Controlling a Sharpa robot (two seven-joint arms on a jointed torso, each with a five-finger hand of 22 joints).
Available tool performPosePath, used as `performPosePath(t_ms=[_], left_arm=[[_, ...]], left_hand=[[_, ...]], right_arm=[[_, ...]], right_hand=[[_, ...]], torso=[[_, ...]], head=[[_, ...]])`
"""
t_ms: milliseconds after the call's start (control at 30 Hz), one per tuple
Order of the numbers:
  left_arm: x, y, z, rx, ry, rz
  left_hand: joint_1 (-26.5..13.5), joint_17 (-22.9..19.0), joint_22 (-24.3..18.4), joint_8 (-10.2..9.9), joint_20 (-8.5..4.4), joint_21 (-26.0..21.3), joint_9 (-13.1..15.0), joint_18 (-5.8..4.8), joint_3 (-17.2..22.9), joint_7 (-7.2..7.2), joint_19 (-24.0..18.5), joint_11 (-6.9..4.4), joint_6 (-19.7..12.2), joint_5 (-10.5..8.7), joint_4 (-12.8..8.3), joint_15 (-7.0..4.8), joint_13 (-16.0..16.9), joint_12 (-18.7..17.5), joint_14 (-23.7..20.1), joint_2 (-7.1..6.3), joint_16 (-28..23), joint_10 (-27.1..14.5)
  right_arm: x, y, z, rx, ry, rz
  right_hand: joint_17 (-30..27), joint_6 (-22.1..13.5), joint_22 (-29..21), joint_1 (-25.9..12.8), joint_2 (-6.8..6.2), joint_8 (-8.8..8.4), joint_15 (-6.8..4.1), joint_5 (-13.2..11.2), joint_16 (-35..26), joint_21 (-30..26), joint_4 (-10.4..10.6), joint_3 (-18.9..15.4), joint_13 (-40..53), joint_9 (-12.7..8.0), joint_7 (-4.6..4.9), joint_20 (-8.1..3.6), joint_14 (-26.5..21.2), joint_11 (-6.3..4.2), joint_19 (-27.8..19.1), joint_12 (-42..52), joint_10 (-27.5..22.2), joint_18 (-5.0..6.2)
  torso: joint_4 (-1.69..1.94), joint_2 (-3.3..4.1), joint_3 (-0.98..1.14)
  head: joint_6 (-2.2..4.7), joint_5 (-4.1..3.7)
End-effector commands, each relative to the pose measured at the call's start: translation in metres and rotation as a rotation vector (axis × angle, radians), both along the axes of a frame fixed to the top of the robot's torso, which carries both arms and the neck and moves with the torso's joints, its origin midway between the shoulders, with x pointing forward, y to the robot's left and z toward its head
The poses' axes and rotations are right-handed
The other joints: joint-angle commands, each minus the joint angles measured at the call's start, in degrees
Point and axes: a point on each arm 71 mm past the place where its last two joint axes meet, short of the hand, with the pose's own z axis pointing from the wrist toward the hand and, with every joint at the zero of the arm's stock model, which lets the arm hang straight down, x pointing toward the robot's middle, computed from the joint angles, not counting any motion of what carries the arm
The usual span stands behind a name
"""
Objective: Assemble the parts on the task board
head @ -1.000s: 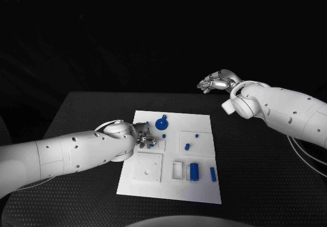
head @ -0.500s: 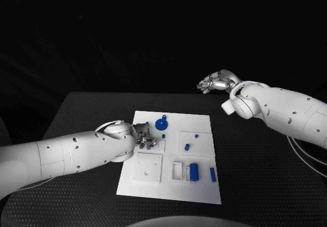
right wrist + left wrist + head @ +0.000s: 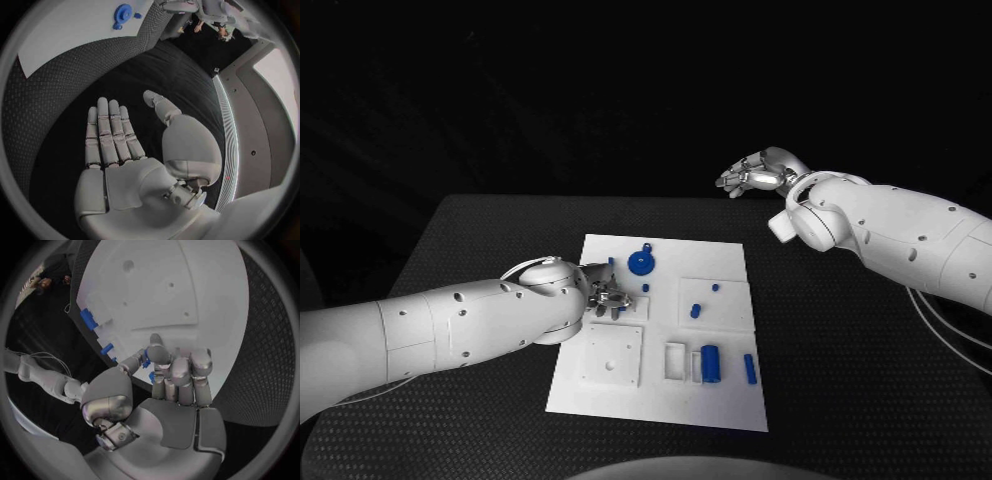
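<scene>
Black table [image 3: 473, 250], white task board [image 3: 726, 400] mid-frame: left hand [image 3: 607, 296] pinches a small blue part [image 3: 145, 359] (light, rigid, likely slippery); right hand [image 3: 759, 172] released, upper right.

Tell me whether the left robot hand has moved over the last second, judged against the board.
Barely. The left robot hand has stayed over the task board just below the round blue part, shifting at most slightly toward the board's near edge.

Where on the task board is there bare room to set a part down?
Bare on the task board: the near strip below the long blue pieces, and the far right corner beyond the small pegs. Crowded: the left middle, where the left hand works by the blue gear.
</scene>
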Motion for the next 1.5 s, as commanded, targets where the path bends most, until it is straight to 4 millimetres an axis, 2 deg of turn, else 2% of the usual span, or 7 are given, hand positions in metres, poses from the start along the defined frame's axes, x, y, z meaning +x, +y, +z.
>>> performPosePath(t_ms=[33,300,567,900,1067,1167,1500], left_arm=[[-0.005,-0.007,-0.005,-0.012,0.04,-0.027],[-0.004,-0.005,-0.004,-0.016,0.033,-0.021],[-0.003,0.0,-0.004,-0.013,0.024,-0.009],[-0.002,0.005,-0.004,-0.015,0.021,0.0],[-0.003,0.007,-0.002,-0.017,0.02,0.0],[-0.002,0.008,0.001,-0.015,0.017,0.001],[0.006,0.013,0.021,-0.023,-0.01,0.003]], left_hand=[[-1.29,0.08,-0.1,-0.13,-4.3,0.14,0.3,2.87,-0.82,0.14,-0.53,0.21,-0.2,-0.16,1.04,-1.54,0.09,-0.25,1.01,-2.39,-0.16,-0.18],[-1.66,0.28,-0.33,0.2,-4.68,0.07,0.86,3.56,-2.33,0.06,-0.67,0.01,-0.66,-0.13,5.21,-1.73,0.42,-0.47,0.84,-7.39,-0.23,-0.21],[-0.45,0.38,-0.45,0.42,-4.65,0.22,1.22,3.71,-2.35,0.02,-0.67,0.06,-0.87,-0.12,7.82,-1.73,0.64,-0.6,0.83,-8.43,-0.28,-0.21],[0.35,0.48,-0.68,0.56,-4.63,0.31,1.56,3.91,-2.19,0.02,-0.69,0.06,-1.07,-0.12,12.15,-1.74,0.89,-0.79,0.86,-11.83,-0.36,-0.16],[0.13,0.57,-0.65,0.57,-4.59,0.37,1.66,3.98,-3.77,-0.01,-1.03,0.04,-1.16,-0.09,13.5,-1.75,1.03,-0.87,0.79,-12.33,-0.36,-0.24],[-0.15,0.8,-0.45,0.65,-4.65,0.39,1.96,4.3,-9.89,-0.09,-2.09,-0.05,-1.51,-0.08,12.7,-1.84,1.31,-0.88,0.37,-10.74,-0.27,-0.56],[4.71,1.05,-0.67,0.53,-4.64,0.49,2.26,5.09,-15.24,-0.23,-2.74,-0.12,-1.69,-0.07,19.56,-2.02,1.8,-1.23,0.14,-10.53,-0.45,-0.64]], right_arm=[[0.0,0.001,0.0,0.002,0.005,0.014],[0.0,0.001,-0.001,0.002,0.005,0.014],[-0.001,0.0,-0.001,0.002,0.005,0.011],[-0.001,-0.003,-0.003,0.0,0.008,0.006],[-0.002,-0.004,-0.003,0.0,0.008,0.005],[-0.002,-0.004,-0.004,0.0,0.009,0.004],[-0.002,-0.005,-0.004,-0.001,0.01,0.002]], right_hand=[[0.09,-0.31,0.06,0.18,0.41,0.1,0.08,0.19,-0.32,-0.36,0.08,-0.14,-0.09,-0.07,-0.09,0.12,-0.46,-0.03,-0.4,-0.29,0.42,-0.83],[0.11,-0.33,0.09,0.16,0.38,0.1,0.1,0.22,-0.36,-0.42,0.08,-0.16,-0.12,-0.09,-0.08,0.13,-0.49,-0.02,-0.42,-0.3,0.4,-0.84],[0.13,-0.35,0.12,0.13,0.36,0.09,0.11,0.24,-0.38,-0.46,0.09,-0.19,-0.15,-0.11,-0.07,0.13,-0.5,-0.02,-0.44,-0.3,0.4,-0.85],[0.16,-0.39,0.16,0.08,0.33,0.08,0.14,0.26,-0.42,-0.52,0.1,-0.24,-0.18,-0.14,-0.05,0.14,-0.52,0.0,-0.45,-0.31,0.38,-0.86],[0.18,-0.41,0.19,0.05,0.33,0.07,0.14,0.27,-0.43,-0.55,0.12,-0.26,-0.2,-0.15,-0.05,0.14,-0.53,0.0,-0.45,-0.31,0.37,-0.87],[0.19,-0.41,0.2,0.03,0.32,0.07,0.15,0.28,-0.44,-0.57,0.13,-0.27,-0.21,-0.15,-0.04,0.14,-0.53,0.01,-0.45,-0.31,0.37,-0.87],[0.22,-0.43,0.24,-0.02,0.34,0.07,0.16,0.32,-0.47,-0.62,0.16,-0.31,-0.24,-0.17,-0.03,0.14,-0.54,0.02,-0.45,-0.32,0.36,-0.87]], torso=[[0.02,0.0,-0.01],[0.01,-0.01,0.0],[-0.03,0.0,-0.05],[-0.01,-0.02,-0.08],[0.08,-0.08,-0.04],[0.08,-0.08,-0.04],[0.05,-0.1,0.05]], head=[[-0.02,-0.03],[-0.03,-0.12],[0.09,-0.19],[0.13,-0.43],[0.23,-0.47],[0.32,-0.52],[0.84,-0.24]])
